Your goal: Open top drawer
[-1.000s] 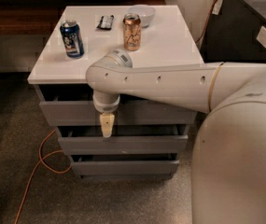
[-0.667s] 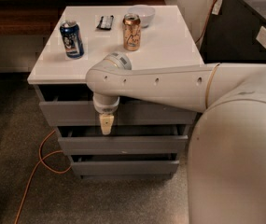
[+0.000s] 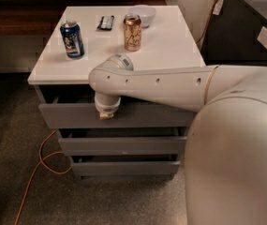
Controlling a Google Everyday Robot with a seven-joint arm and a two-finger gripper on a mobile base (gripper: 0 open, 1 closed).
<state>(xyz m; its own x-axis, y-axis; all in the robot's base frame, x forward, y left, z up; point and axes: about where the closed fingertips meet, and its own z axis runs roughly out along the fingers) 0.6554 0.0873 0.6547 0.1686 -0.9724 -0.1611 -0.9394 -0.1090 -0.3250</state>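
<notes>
The top drawer [image 3: 147, 116] is the grey, handle-less front just under the white tabletop [image 3: 170, 46]. A dark gap shows above its upper edge on the left, so it stands a little way out. My gripper [image 3: 106, 116] hangs down from the wrist at the end of my white arm [image 3: 161, 86]. It sits against the drawer front, left of its middle and near the upper edge. Only its pale tip shows below the wrist. Two smaller grey drawers [image 3: 123, 145] lie beneath.
On the tabletop stand a blue can [image 3: 72, 40], a gold can [image 3: 132, 32], a white bowl [image 3: 142, 15] and a small black object [image 3: 106, 22]. An orange cable [image 3: 32, 175] runs over the carpet at the lower left. A dark cabinet [image 3: 245, 32] stands at the right.
The gripper has moved slightly down. Its tip showed below the top drawer's front before and now shows against that front. The cans and the bowl have not moved.
</notes>
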